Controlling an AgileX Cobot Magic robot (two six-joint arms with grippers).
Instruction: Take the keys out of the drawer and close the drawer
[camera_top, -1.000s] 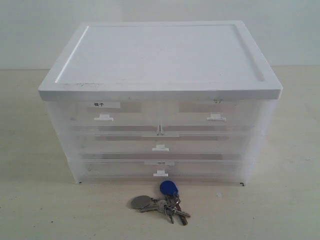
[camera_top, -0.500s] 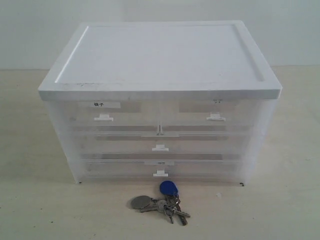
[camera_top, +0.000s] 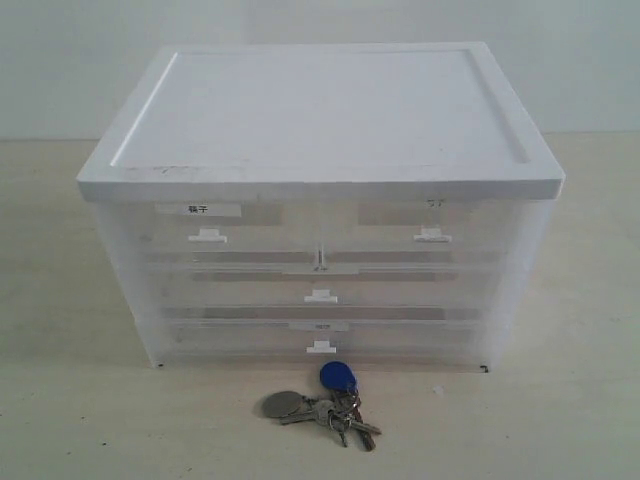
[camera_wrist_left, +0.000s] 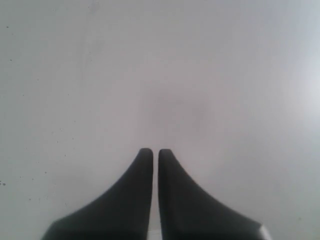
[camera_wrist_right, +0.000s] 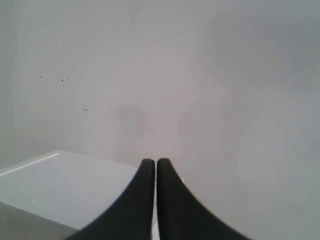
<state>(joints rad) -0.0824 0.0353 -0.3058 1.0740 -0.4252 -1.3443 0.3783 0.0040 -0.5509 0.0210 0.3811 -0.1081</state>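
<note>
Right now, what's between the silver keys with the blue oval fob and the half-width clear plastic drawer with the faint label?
Exterior view: two full-width clear drawers, stacked below the drawer, stand between it and the keys on the pale table.

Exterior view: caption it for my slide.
Keys lie on the table in front of the closed plastic drawer unit.

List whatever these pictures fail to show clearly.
- Drawer label: writing too small and faint, exterior view.
- Drawer insides: blurred by its translucent front, exterior view.
- Keys: count unclear because they overlap, exterior view.
- Left tool, right tool: whereabouts unknown. Both lie outside the exterior view, and the wrist views show mostly blank surface.
</note>
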